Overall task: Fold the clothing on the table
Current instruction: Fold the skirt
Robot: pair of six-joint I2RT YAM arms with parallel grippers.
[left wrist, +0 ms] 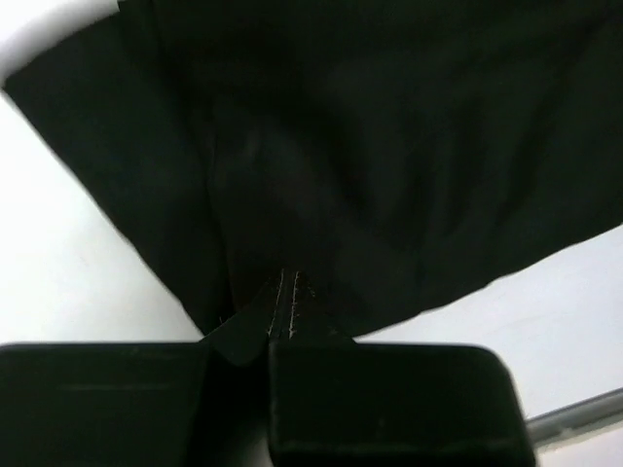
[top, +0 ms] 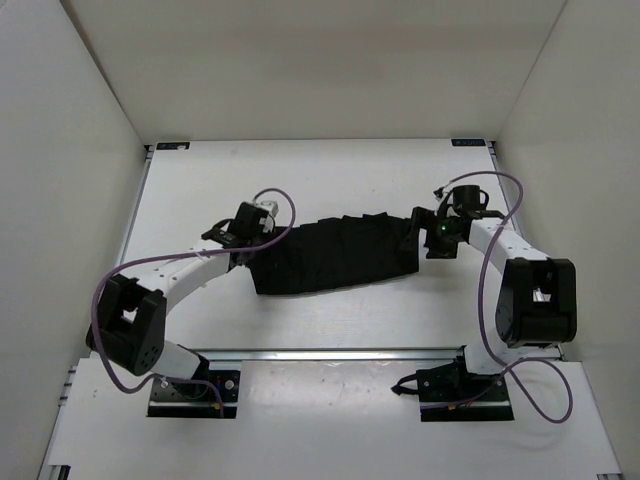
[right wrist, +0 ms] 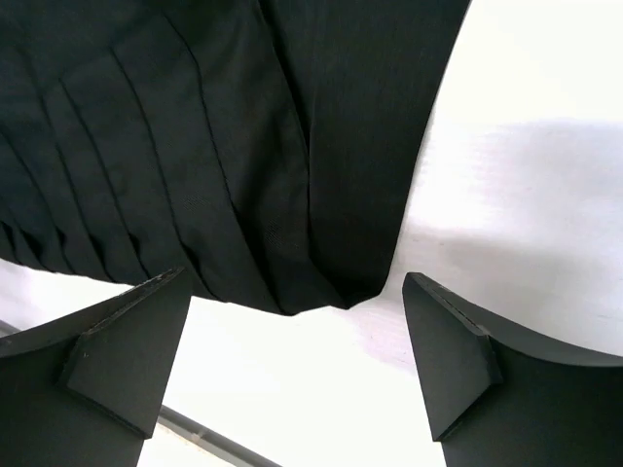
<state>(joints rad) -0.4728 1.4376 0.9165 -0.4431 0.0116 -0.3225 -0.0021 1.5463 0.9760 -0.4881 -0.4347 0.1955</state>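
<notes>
White table (top: 300, 180) within white walls (top: 300, 60)

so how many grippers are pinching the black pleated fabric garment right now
1. The left gripper is shut on the left edge of the black pleated fabric garment; the right gripper hangs open at its right corner, holding nothing.

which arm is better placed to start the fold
Left. The left gripper is shut on the clothing, so it could probably lift and carry that side over. The right gripper is open, with a corner lying ungripped between its fingers.
</notes>
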